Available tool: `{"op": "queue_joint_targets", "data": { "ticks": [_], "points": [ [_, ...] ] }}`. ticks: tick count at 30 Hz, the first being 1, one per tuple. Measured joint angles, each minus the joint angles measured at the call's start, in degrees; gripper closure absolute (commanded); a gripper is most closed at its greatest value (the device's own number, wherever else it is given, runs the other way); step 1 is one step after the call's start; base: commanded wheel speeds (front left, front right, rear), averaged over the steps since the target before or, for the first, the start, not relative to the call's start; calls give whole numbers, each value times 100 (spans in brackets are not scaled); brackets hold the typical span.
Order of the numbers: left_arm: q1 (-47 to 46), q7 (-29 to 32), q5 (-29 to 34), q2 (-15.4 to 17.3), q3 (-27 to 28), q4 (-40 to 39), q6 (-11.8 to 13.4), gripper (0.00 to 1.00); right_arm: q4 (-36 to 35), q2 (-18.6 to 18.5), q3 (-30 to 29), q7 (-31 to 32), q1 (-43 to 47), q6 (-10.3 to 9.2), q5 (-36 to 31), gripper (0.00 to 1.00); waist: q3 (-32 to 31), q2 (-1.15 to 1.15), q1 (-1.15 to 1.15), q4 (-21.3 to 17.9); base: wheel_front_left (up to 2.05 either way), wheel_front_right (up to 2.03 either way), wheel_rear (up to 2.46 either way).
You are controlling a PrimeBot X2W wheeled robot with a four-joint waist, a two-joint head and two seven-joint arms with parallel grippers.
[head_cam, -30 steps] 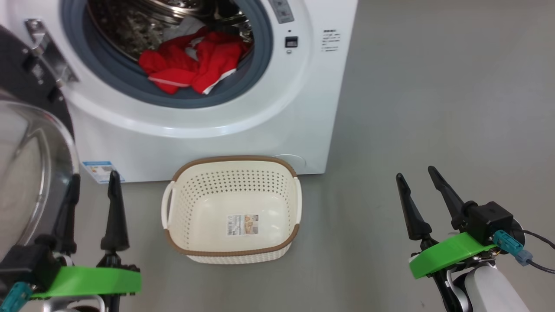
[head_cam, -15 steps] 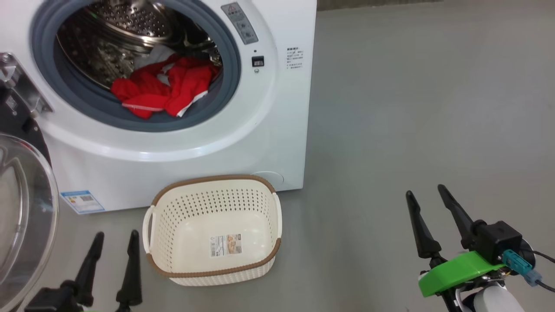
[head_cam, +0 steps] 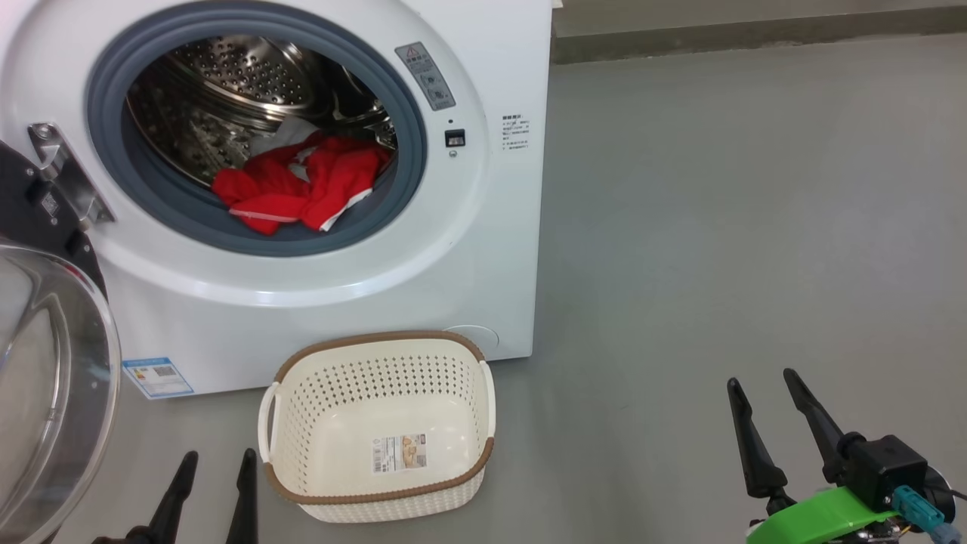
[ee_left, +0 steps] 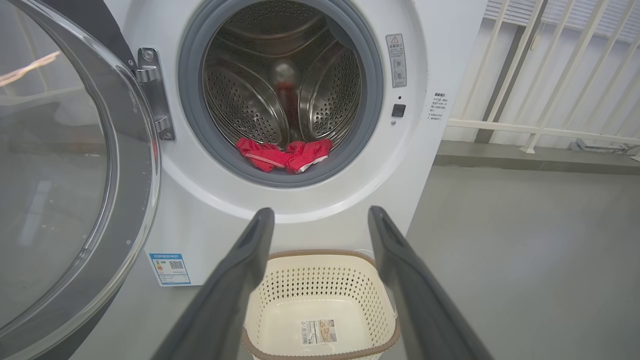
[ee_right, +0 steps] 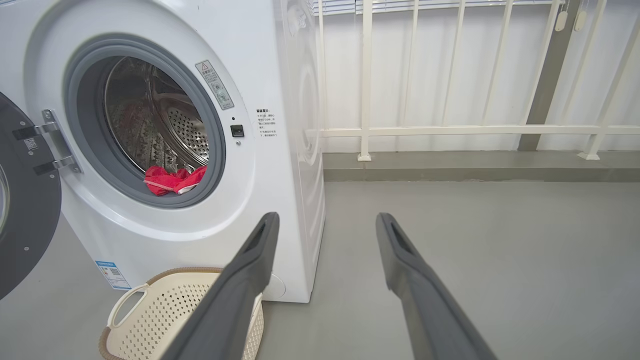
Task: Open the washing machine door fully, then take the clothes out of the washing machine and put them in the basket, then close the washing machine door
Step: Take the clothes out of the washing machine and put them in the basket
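Two pincers wide open, empty: your left pincer (head_cam: 219, 454) beside the basket (head_cam: 378, 338), right pincer (head_cam: 760, 377) well off it, clothes (head_cam: 302, 185) in washer (head_cam: 491, 249) behind.

The left gripper (head_cam: 218, 456) sits at the lower left of the head view, its two dark fingers pointing up, jaws spread wide and empty. The right gripper (head_cam: 761, 378) sits at the lower right, its fingers leaning a little to the left toward their tips, jaws equally wide and empty. A green bracket (head_cam: 820, 515) and a black block (head_cam: 880, 468) sit at its wrist.
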Motion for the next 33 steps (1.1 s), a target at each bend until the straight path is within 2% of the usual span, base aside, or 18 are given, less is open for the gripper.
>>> {"op": "queue_joint_targets", "data": {
  "ticks": [18,33],
  "points": [
    [110,19,-3,1,-23,2,111,0,59,21,74,0,116,0,1,0,-124,0,0,61,14,-14,0],
    [111,68,-89,5,-116,-194,163,0,163,22,126,0,115,0,1,0,-104,0,0,129,152,-152,0]
  ]
}}
